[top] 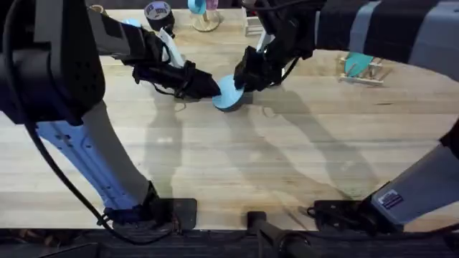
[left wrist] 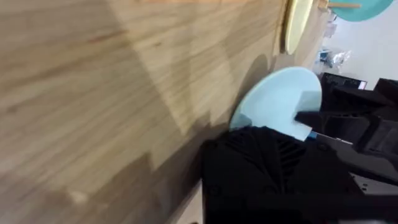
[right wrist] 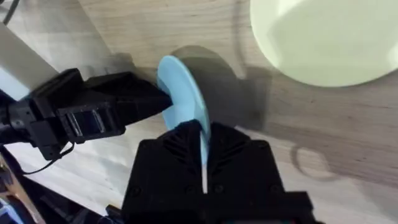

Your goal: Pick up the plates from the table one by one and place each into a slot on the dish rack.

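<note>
Light blue plate (top: 228,94) stands tilted on edge on the worktop (top: 272,158), mid-far, its flat face toward the left arm. Right pincer (right wrist: 204,144) clamps its rim; left pincer (top: 212,89) touches the other edge, grip unclear. Pale yellow plate (right wrist: 329,40) lies flat beyond.

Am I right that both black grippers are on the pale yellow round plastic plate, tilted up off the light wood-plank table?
Not quite: the plate between them is the light blue round plastic plate, as the right wrist view shows. The right gripper pinches its edge and the left gripper meets it from the other side. The pale yellow plate lies flat on the table nearby.
</note>
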Robot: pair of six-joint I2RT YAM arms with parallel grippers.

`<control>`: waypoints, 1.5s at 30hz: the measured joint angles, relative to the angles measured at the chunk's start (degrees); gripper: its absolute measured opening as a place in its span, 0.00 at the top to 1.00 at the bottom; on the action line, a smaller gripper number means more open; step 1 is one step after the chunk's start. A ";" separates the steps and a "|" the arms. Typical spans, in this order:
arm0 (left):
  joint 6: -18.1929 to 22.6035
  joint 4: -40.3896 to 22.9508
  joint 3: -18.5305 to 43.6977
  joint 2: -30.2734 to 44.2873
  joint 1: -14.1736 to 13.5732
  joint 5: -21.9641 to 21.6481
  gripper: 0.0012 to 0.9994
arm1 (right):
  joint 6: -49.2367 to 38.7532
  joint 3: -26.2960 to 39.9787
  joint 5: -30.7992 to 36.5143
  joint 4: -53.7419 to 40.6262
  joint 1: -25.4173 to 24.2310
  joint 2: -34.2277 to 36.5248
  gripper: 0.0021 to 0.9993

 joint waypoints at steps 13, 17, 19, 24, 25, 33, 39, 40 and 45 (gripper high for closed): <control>3.33 -3.95 0.97 -2.60 -0.37 -3.33 0.96 | -9.16 0.13 0.18 -2.13 0.13 -1.72 0.97; 4.34 -8.30 3.23 -7.44 -0.46 -6.81 0.96 | -11.84 0.13 3.59 -6.30 -0.25 -6.12 0.97; 4.76 -10.68 5.13 -10.58 -0.46 -8.62 0.96 | -12.92 0.13 5.58 -8.41 -0.97 -8.93 0.97; 5.75 -16.13 9.10 -18.46 -0.46 -13.35 0.96 | -15.00 0.13 10.27 -13.27 -4.18 -16.35 0.97; 5.85 -16.87 9.55 -19.85 -0.46 -14.28 0.96 | -15.35 0.13 11.16 -14.13 -5.00 -17.89 0.97; 6.23 -22.39 12.26 -28.12 -0.46 -20.80 0.96 | -20.51 0.13 14.26 -19.26 -15.08 -29.92 0.97; 6.27 -25.56 13.51 -33.09 -0.46 -25.73 0.96 | -26.21 0.13 14.71 -24.13 -24.77 -35.58 0.97; 6.27 -25.92 13.58 -33.69 -0.46 -26.48 0.96 | -27.05 0.13 14.80 -24.88 -26.07 -36.01 0.97; 6.42 -27.89 13.60 -36.27 -0.46 -30.93 0.96 | -30.54 0.13 15.33 -28.30 -32.24 -36.96 0.97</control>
